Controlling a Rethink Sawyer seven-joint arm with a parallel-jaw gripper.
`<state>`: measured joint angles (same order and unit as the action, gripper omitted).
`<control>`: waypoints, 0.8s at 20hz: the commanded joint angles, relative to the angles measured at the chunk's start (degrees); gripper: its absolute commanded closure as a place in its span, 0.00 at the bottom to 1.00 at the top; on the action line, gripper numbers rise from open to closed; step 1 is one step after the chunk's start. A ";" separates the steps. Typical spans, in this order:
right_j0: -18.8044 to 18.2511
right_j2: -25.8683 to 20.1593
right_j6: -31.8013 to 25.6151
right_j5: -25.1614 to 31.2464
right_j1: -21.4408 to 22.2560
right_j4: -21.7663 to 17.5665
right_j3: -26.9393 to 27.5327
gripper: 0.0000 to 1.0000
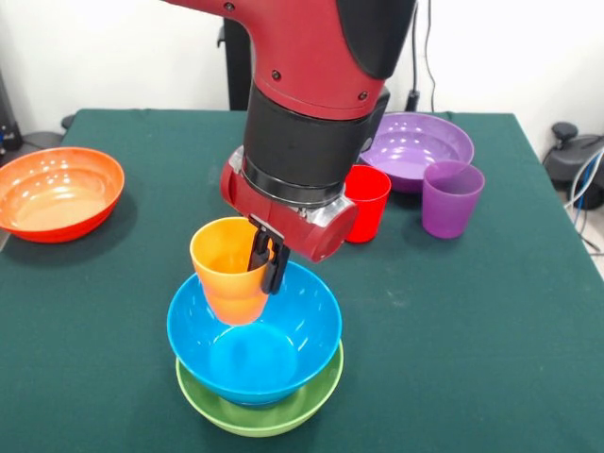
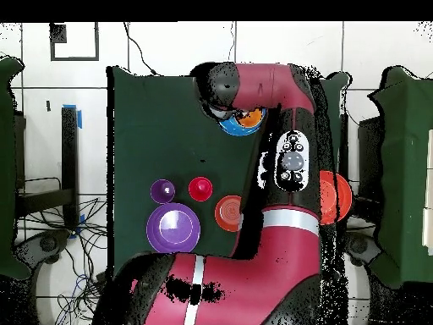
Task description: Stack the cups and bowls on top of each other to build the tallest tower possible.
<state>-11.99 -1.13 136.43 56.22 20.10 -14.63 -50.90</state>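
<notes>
My gripper is shut on the near rim of the orange cup, one finger inside and one outside. The cup hangs slightly tilted with its base inside the light blue bowl, which nests in the lime green bowl at the table's near edge. In the overhead view the arm covers most of this pile; only a bit of the blue bowl and the orange cup shows. The red cup and the purple cup stand upright to the right. The dark blue bowl is hidden.
The wide purple bowl sits behind the two cups at the far right. The wide orange-red bowl sits at the left edge. In the overhead view a small orange bowl lies near the robot's base, hidden behind the arm in the front view.
</notes>
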 commanded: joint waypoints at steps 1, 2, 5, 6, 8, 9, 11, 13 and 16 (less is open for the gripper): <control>0.85 -3.11 -5.43 -1.24 -2.26 -1.93 -3.01 1.00; 0.90 -3.25 -5.42 -1.16 -2.42 -1.85 -2.56 1.00; 1.12 -3.39 -4.61 -1.42 -2.61 -1.56 -2.03 1.00; 1.19 -3.51 -4.56 -1.46 -2.75 -1.51 -1.67 1.00; 1.31 -3.65 -4.67 -1.73 -2.95 -1.61 -1.16 1.00; 1.36 -3.62 -4.45 -1.90 -3.00 -1.61 -1.04 1.00; 1.44 -3.57 -4.16 -2.13 -3.05 -1.61 -0.84 1.00; 1.52 -3.50 -4.09 -2.30 -3.00 -1.67 -0.78 1.00; 1.54 -3.48 -4.08 -2.87 -2.89 -1.80 -0.70 1.00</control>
<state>-11.70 -1.13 136.43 56.22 19.85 -14.63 -50.89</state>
